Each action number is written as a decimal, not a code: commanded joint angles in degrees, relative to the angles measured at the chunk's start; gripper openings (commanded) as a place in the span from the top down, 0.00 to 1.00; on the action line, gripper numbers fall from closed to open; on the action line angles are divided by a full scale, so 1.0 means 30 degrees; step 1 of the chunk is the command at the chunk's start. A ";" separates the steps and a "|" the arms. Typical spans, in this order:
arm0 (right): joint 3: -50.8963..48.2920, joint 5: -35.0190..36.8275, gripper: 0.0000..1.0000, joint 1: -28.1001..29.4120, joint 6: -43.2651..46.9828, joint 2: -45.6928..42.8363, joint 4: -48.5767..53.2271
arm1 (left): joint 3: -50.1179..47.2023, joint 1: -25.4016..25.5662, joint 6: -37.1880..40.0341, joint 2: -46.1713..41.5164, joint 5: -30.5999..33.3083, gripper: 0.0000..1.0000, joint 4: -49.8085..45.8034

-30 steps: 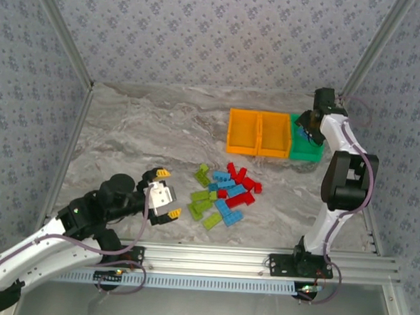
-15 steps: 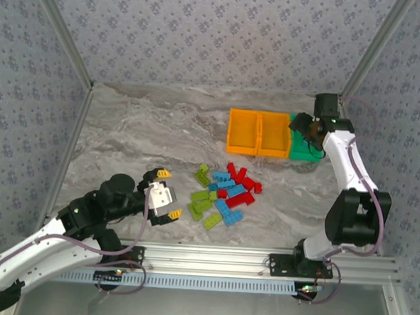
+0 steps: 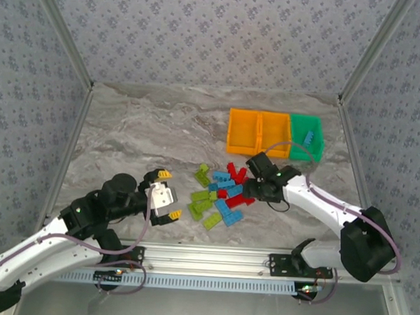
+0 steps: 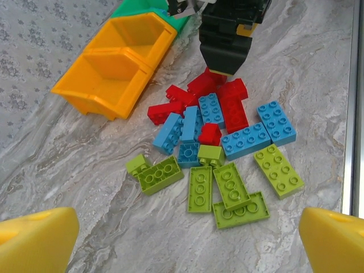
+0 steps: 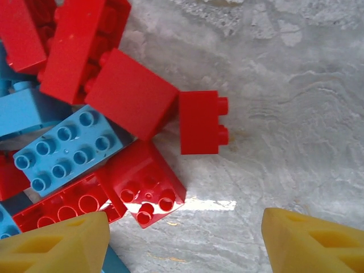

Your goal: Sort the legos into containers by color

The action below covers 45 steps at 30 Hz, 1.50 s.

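The legos (image 3: 220, 195) lie in a loose pile of red, light blue and lime green bricks at mid-table. In the left wrist view the green bricks (image 4: 227, 193) are nearest, the blue bricks (image 4: 250, 139) and red bricks (image 4: 227, 108) beyond. My left gripper (image 3: 168, 193) rests open just left of the pile, nothing between its yellow fingertips (image 4: 34, 239). My right gripper (image 3: 248, 188) hangs open low over the pile's right edge, above a red two-by-two brick (image 5: 145, 190) and a small red brick (image 5: 199, 122). The containers stand behind: two orange bins (image 3: 259, 132) and a green bin (image 3: 301, 126) holding a blue brick (image 3: 308, 138).
The right arm (image 3: 321, 203) stretches across the table's right half from its elbow (image 3: 365, 242). Its black wrist (image 4: 227, 34) looms over the red bricks in the left wrist view. Aluminium frame rails (image 3: 261, 260) run along the near edge, and patterned walls enclose the table.
My right gripper has swung from over the green bin down and left to the red bricks at the pile's right edge. The left arm has not moved.
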<state>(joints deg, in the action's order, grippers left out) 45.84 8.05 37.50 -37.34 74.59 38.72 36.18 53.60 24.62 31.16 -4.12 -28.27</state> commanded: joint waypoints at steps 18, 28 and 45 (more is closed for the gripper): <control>-0.1324 0.0352 0.56 -0.1709 0.0903 0.2389 -0.4137 | 0.0097 -0.0130 0.0492 -0.0073 -0.0449 0.01 0.0058; -0.1233 0.0791 0.68 -0.2098 0.0868 0.3241 -0.4451 | 0.0068 -0.0142 0.0582 -0.0073 -0.0428 0.01 -0.0007; -0.0211 -0.0451 0.37 -0.3853 0.2574 0.4339 -0.5120 | 0.0097 -0.0142 0.0655 -0.0054 -0.0542 0.01 -0.0082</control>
<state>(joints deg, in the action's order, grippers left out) 43.38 8.99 26.52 -32.01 85.95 24.77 36.14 53.60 25.71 31.18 -4.73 -28.47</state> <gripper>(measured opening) 0.631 0.992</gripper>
